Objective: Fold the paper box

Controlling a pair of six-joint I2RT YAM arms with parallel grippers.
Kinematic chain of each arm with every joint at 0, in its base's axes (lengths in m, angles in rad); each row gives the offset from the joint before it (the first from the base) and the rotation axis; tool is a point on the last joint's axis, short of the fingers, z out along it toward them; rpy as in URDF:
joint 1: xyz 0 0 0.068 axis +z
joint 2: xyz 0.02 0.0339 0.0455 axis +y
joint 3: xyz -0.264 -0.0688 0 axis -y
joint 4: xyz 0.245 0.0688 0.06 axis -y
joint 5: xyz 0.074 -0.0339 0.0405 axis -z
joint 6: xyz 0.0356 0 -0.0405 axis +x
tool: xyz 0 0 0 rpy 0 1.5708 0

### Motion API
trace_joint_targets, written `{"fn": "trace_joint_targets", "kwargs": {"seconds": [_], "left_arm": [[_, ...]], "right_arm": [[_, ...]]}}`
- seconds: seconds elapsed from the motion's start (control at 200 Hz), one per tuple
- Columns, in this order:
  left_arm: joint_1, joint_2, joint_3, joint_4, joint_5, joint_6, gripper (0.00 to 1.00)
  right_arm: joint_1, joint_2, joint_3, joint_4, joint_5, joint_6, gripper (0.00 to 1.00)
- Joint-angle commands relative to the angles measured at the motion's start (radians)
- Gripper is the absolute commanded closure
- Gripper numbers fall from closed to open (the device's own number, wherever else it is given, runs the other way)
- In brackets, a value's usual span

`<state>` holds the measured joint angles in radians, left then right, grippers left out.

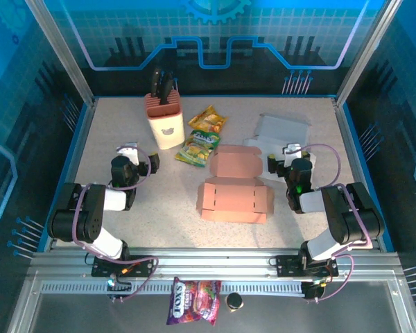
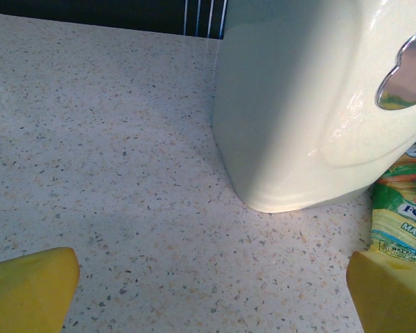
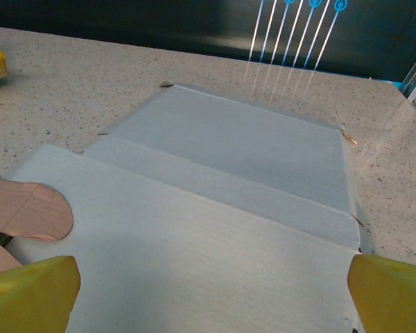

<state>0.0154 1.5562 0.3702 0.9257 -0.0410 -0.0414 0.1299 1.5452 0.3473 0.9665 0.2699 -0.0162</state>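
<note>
A pink paper box lies unfolded flat in the middle of the table, its lid flap pointing away from the arms. A second flat blank of white cardboard lies behind it to the right. My right gripper hovers open over the white cardboard, and a rounded pink flap shows at its left. My left gripper stands open over bare table at the left, facing the cream knife block. Nothing sits between the yellow fingertips of either gripper.
The knife block with dark handles stands at the back left. Two candy bags lie beside it, one reaching into the left wrist view as a green bag. Another candy bag and a small dark cap rest on the front rail.
</note>
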Motion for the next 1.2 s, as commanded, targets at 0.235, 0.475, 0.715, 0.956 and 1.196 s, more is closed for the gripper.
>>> {"fn": "trace_joint_targets", "kwargs": {"seconds": [0.235, 0.475, 0.715, 0.956, 1.196], "left_arm": [[-0.06, -0.195, -0.065, -0.02, -0.139, 0.055, 0.01], [-0.169, -0.501, 0.053, -0.331, -0.372, 0.053, 0.01], [-0.098, -0.53, 0.445, -1.254, 0.007, -0.809, 0.01], [-0.534, -0.508, 0.413, -1.488, 0.025, -1.322, 0.25], [-0.844, -0.5, 0.223, -1.234, -0.09, -1.736, 0.34]], "right_arm": [[0.098, -0.068, -0.153, 0.314, 0.173, -0.079, 0.0], [0.238, -0.468, 0.045, -0.096, 0.44, -0.216, 0.0], [0.03, -0.629, 0.688, -1.491, 0.092, 0.849, 0.0], [0.071, -0.601, 0.736, -1.908, -0.252, 0.967, 0.24], [0.221, -0.727, 0.415, -1.755, -0.426, 1.182, 0.3]]}}
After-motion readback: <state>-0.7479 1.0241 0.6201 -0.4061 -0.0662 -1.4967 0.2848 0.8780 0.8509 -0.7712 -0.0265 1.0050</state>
